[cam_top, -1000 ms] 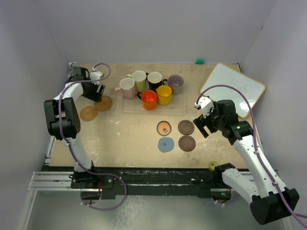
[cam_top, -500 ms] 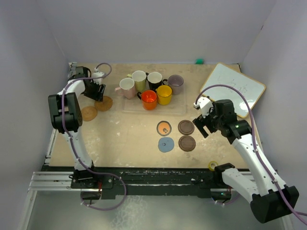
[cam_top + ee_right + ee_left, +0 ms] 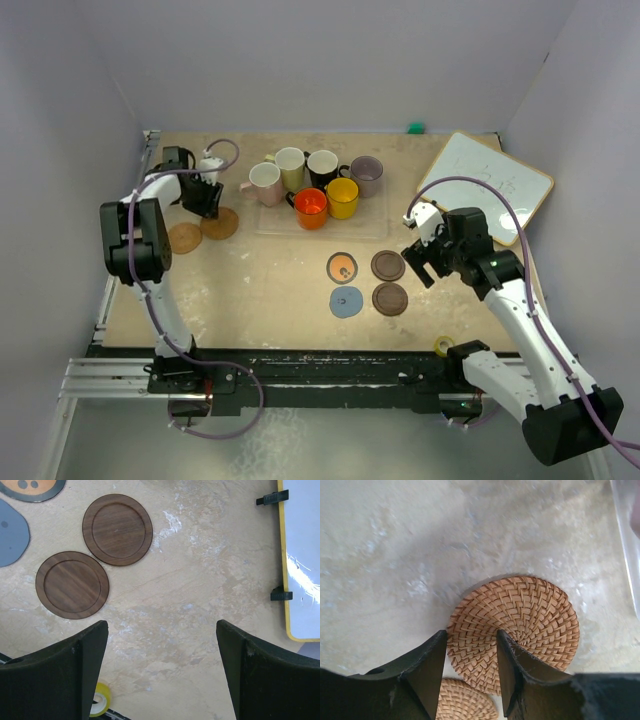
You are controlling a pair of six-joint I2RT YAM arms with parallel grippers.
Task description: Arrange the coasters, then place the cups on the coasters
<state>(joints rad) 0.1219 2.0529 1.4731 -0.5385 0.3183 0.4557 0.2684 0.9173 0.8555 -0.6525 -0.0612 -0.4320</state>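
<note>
Two woven orange-brown coasters lie at the far left, one (image 3: 220,225) (image 3: 520,625) under my left gripper (image 3: 208,205) (image 3: 470,632) and one (image 3: 185,237) (image 3: 465,700) beside it. The left jaws are partly closed but still apart: one finger sits at the coaster's rim, the other rests over its weave. Two dark brown coasters (image 3: 388,265) (image 3: 390,298), a blue-grey one (image 3: 346,301) and a grey-rimmed one (image 3: 342,267) lie mid-table. The cups stand grouped at the back: pink (image 3: 265,183), yellow-green (image 3: 290,168), black (image 3: 323,168), mauve (image 3: 366,175), red-orange (image 3: 311,207), yellow (image 3: 342,197). My right gripper (image 3: 420,262) (image 3: 162,625) hangs open, empty, right of the dark brown coasters (image 3: 117,529).
The cups stand on a clear tray (image 3: 350,228). A whiteboard (image 3: 485,185) (image 3: 302,555) lies at the back right. A small yellow tape roll (image 3: 444,346) (image 3: 100,700) sits at the near edge. A green object (image 3: 415,128) is by the back wall.
The left gripper's jaws have narrowed around the woven coaster's edge, and that coaster has slid slightly nearer and to the right. The right arm has not moved.
</note>
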